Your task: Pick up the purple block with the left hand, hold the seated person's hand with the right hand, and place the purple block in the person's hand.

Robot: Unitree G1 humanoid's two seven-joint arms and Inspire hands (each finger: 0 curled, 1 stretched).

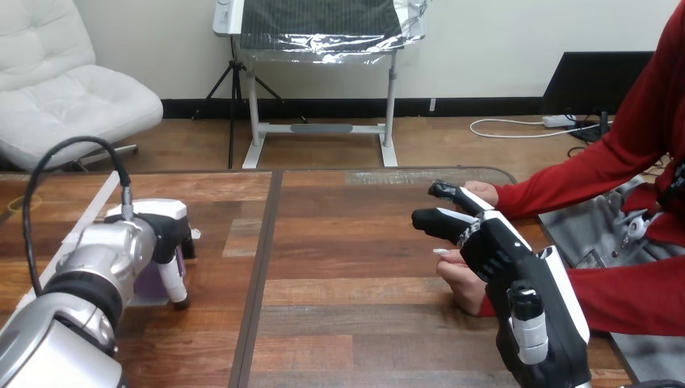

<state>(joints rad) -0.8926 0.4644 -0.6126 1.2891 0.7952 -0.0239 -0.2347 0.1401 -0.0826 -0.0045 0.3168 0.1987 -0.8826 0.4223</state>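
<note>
Across the desk (347, 275), the left robot hand (165, 230) sits over the block (148, 284); I cannot tell if it grips. The right robot hand (493, 246) lies released over the person's hand (462, 283). This looks like the pickup step; next comes a firm clench, then a lift.

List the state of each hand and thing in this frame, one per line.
left hand: down at the purple block, grip cannot be told.
purple block: low on the table, partly hidden by the left hand.
right hand: open, fingers stretched out, over the person's lower hand.
person's lower hand: under the right hand, no block in it.
person's upper hand: beside the right hand, empty.
</note>
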